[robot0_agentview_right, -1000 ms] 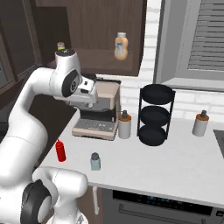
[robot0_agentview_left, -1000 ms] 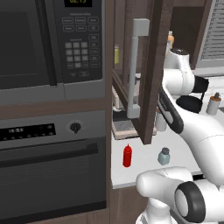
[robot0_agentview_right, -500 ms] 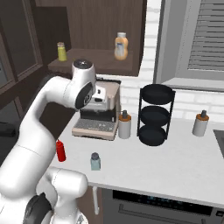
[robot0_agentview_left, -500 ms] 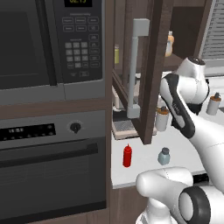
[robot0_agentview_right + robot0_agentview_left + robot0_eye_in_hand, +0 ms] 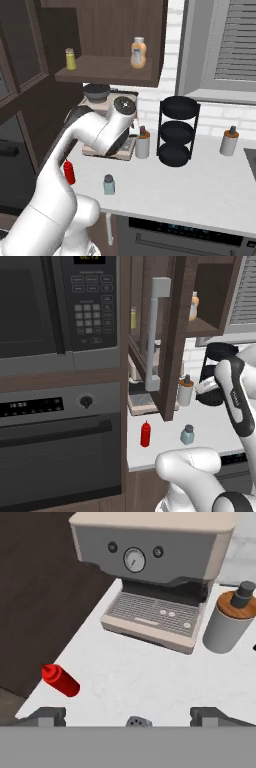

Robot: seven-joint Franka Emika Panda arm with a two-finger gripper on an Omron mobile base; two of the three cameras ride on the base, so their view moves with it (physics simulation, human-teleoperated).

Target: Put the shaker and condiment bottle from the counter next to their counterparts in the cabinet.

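Observation:
The red condiment bottle (image 5: 61, 680) (image 5: 145, 434) (image 5: 69, 172) stands on the white counter (image 5: 150, 672) near its left edge. The pale blue-grey shaker (image 5: 187, 434) (image 5: 108, 184) stands a little to its right; in the hand view only its dark cap (image 5: 138, 721) peeks up at the bottom. My gripper (image 5: 129, 718) hangs above the counter over the shaker, open, its fingertips (image 5: 47, 716) wide apart and holding nothing. The dark wood cabinet (image 5: 105, 70) is above, its door (image 5: 172, 331) swung open, with a yellow-green shaker (image 5: 71, 59) and an amber bottle (image 5: 138, 52) on the shelf.
A beige coffee machine (image 5: 155, 572) sits at the back of the counter with a white canister (image 5: 230, 619) to its right. A black tiered rack (image 5: 176, 132) and a second canister (image 5: 229, 142) stand further right. The microwave (image 5: 55, 306) and oven (image 5: 55, 446) are to the left.
The arm has swung down from cabinet-shelf height to in front of the coffee machine, bringing the hand low over the counter. The bottle and the shaker have not moved.

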